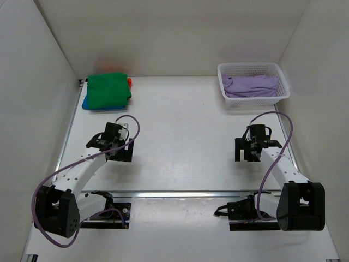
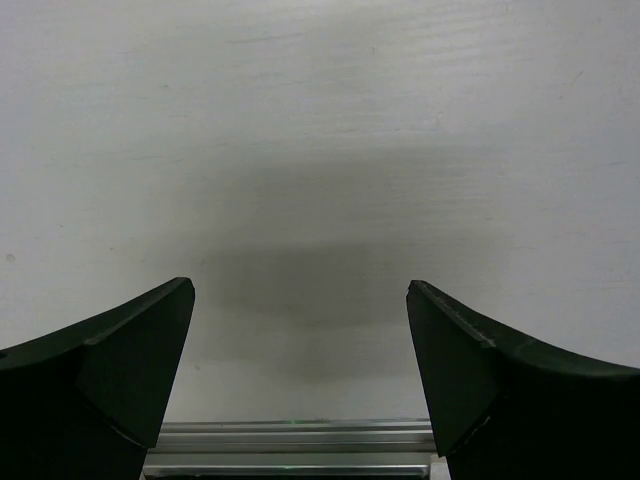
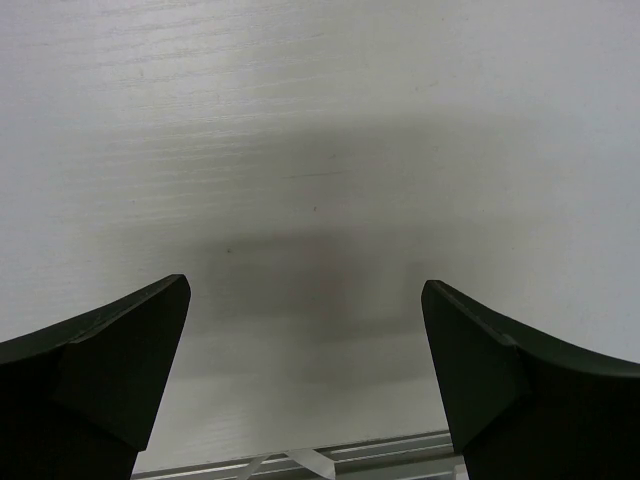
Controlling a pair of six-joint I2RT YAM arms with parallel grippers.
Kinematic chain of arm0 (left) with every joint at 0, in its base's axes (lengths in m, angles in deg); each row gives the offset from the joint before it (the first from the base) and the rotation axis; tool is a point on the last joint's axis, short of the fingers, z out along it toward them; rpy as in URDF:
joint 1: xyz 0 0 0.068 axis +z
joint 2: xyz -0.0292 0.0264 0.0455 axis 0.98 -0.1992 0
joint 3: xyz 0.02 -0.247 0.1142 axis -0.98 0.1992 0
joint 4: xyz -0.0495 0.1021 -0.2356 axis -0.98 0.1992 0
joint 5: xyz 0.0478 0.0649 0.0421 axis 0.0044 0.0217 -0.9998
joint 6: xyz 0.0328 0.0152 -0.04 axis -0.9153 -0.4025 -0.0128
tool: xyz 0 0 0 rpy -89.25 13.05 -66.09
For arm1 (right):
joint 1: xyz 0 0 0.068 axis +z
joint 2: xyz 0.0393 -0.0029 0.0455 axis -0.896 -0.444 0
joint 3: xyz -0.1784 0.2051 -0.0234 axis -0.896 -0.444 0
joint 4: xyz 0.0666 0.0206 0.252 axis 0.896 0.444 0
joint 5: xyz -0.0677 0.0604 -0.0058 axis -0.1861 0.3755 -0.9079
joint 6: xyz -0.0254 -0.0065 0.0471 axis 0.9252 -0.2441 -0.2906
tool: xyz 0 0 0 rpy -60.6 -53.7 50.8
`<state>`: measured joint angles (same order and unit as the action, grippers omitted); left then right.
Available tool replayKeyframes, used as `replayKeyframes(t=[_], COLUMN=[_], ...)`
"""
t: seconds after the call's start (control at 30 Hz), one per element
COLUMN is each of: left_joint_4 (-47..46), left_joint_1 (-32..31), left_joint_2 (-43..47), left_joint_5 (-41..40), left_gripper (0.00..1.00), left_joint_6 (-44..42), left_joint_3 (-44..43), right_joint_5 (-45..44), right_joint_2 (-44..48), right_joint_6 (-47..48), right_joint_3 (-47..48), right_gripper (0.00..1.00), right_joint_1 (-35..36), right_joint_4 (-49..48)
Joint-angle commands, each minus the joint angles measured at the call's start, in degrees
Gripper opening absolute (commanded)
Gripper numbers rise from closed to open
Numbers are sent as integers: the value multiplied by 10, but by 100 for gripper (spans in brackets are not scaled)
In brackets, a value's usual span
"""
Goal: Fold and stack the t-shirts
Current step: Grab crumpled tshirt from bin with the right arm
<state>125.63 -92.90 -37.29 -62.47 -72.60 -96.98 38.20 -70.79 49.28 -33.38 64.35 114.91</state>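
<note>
Arm bases, overhead view: the left base (image 1: 57,210) and right base (image 1: 300,204) are bolted at the near edge, by a metal rail (image 1: 180,193).
Left gripper: the left gripper (image 1: 121,153) is low over the white surface (image 1: 185,125), well apart from the stack.
Right gripper: the right gripper (image 1: 246,150) is near the right edge, apart from the basket.
Open room: bare surface lies between both grippers and runs on to the far wall.
Stack: in the far left corner, the green shirt (image 1: 109,90) lies folded flat on the blue shirt (image 1: 87,102); the orange shirt (image 1: 130,82) shows only an edge.
Basket: the white mesh basket (image 1: 256,101) sits far right, with the lavender shirt (image 1: 251,84) crumpled inside.
Left wrist view: the dark, smooth, wedge-shaped left fingers (image 2: 120,370) are spread wide with nothing between them, over the matte surface.
Right wrist view: the right fingers (image 3: 510,380) are equally wide apart and hold nothing.
</note>
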Motion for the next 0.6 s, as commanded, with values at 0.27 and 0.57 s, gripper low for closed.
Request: replayKeyframes(t=[0.27,0.57], left_joint_4=[-6,-15], left_joint_1=[-11,-7], left_joint_2=[30,83], left_joint_5=[2,29], left_gripper=[99,38], left_joint_6=[1,-13], left_joint_3=[6,12], right_joint_5=[-18,55], right_joint_2=[56,-13], right_joint_6=[9,3], right_joint_3=[15,198], right_gripper=[100,0], right_joint_1=[21,-72], right_joint_4=[-17,-127])
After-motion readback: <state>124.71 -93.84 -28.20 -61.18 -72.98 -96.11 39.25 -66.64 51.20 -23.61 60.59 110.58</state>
